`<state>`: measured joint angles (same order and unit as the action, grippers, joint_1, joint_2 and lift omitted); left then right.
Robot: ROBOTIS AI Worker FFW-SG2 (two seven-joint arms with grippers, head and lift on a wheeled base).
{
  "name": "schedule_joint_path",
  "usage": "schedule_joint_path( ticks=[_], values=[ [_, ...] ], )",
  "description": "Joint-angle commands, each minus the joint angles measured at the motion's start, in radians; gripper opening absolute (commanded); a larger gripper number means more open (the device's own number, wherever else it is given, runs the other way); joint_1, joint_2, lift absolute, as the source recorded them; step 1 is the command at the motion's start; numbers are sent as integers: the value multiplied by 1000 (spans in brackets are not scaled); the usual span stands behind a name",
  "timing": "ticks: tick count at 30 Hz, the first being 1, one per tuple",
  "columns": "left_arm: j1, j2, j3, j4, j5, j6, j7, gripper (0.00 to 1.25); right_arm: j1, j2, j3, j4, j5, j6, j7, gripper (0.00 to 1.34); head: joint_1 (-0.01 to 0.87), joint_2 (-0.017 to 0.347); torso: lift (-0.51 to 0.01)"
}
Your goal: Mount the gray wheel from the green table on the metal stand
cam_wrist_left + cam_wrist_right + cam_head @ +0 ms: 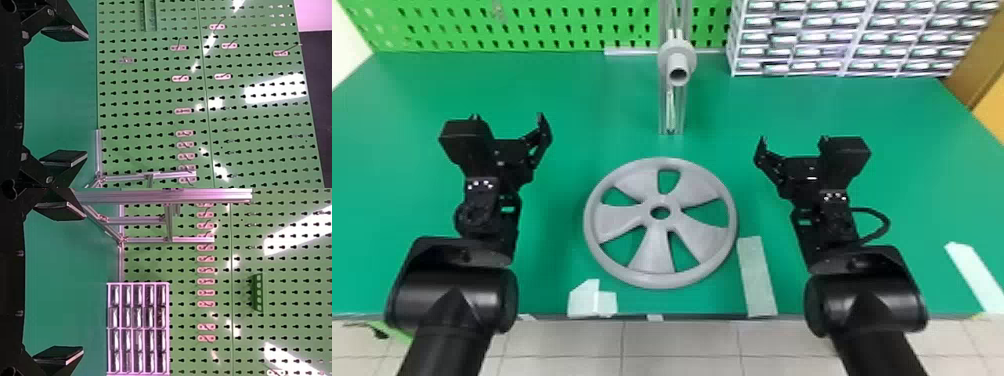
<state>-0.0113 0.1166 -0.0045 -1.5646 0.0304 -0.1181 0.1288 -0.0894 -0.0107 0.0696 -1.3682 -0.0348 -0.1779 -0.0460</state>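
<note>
The gray wheel lies flat on the green table, between the two arms. Behind it the metal stand rises, with a gray round hub and tube facing forward. My left gripper is over the table left of the wheel, and my right gripper is to its right; neither touches it. In the left wrist view, the left gripper has its fingers wide apart with nothing between them. The right wrist view has the right gripper likewise spread and holding nothing, with the metal stand beyond.
A rack of small drawers stands at the back right, and a green pegboard runs along the back. Pale tape pieces are stuck near the table's front edge, one close beside the wheel's right side.
</note>
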Motion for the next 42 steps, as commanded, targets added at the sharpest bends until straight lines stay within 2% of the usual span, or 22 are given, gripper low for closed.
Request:
schedule_joint_path(
  ticks=[1, 19, 25, 30, 42],
  values=[
    [1, 0, 1, 0, 0, 0, 0, 1028, 0, 0, 1, 0, 0, 0, 0, 1236, 867, 52, -100],
    [5, 0, 6, -2, -1, 0, 0, 1028, 0, -3, 4, -2, -5, 15, 0, 1236, 867, 52, -100],
    [5, 0, 9, -3, -1, 0, 0, 1028, -1, -6, 12, -46, -13, 81, 0, 1236, 867, 52, -100],
    [5, 0, 11, -3, -1, 0, 0, 1028, -13, -12, 38, -112, -36, 221, -28, 1235, 867, 52, -100],
    [8, 0, 18, -9, -4, 0, 0, 1028, -104, -11, 70, -287, -73, 764, -75, 1236, 867, 52, -100]
  ],
)
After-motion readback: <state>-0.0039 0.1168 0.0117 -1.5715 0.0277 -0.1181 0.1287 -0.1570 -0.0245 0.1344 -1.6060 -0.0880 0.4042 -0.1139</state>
